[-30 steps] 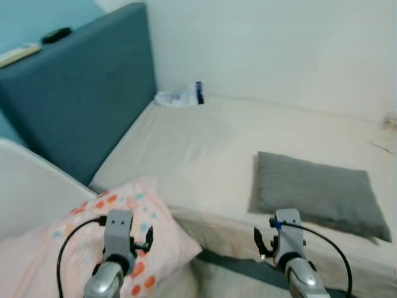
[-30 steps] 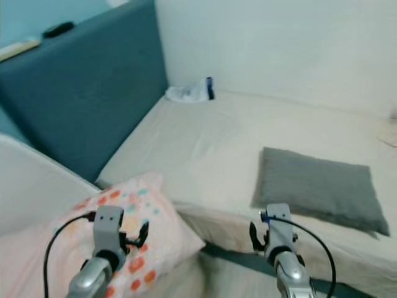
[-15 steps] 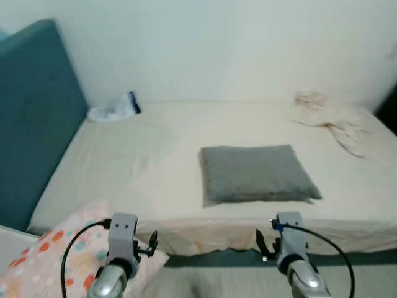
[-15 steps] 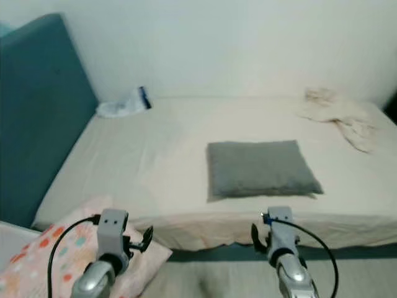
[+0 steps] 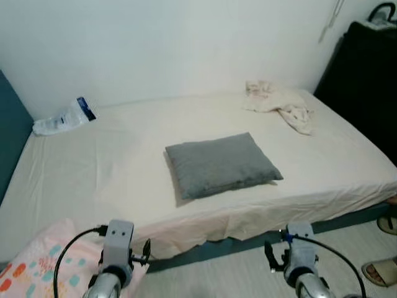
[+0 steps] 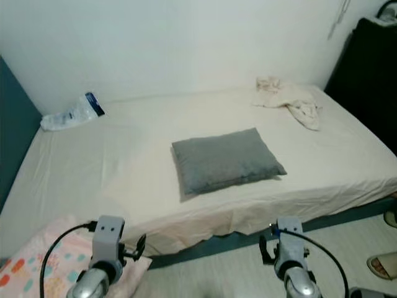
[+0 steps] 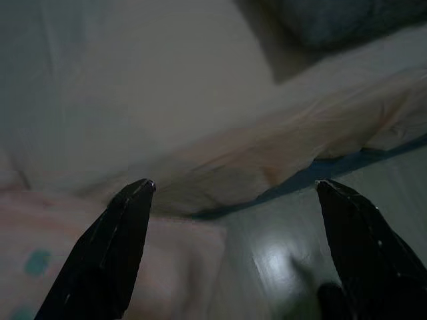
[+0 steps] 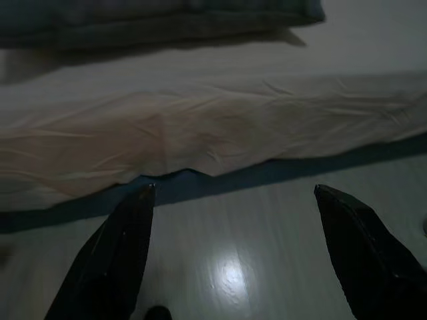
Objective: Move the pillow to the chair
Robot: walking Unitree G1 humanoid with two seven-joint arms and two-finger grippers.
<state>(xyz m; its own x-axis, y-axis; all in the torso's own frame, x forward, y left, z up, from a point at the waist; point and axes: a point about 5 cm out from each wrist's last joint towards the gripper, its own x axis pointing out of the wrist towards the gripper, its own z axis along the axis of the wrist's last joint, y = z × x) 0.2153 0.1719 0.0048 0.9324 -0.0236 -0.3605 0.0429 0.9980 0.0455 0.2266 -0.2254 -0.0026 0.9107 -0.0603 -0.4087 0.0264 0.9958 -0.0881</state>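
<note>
The grey pillow (image 5: 220,164) is lying mid-bed (image 5: 93,174). The left gripper (image 7: 233,200) and right gripper (image 8: 233,200) are hanging wide open, empty, probably short of it; approaching squarely should help.

You will find no text, label, brand or number you can read here; the white packet with a dark blue end (image 5: 64,117), lying at the bed's (image 5: 124,174) far left corner, carries print too blurred to make out.

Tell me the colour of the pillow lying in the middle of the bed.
Plain dark grey. The pillow shows best in the left eye view.
</note>
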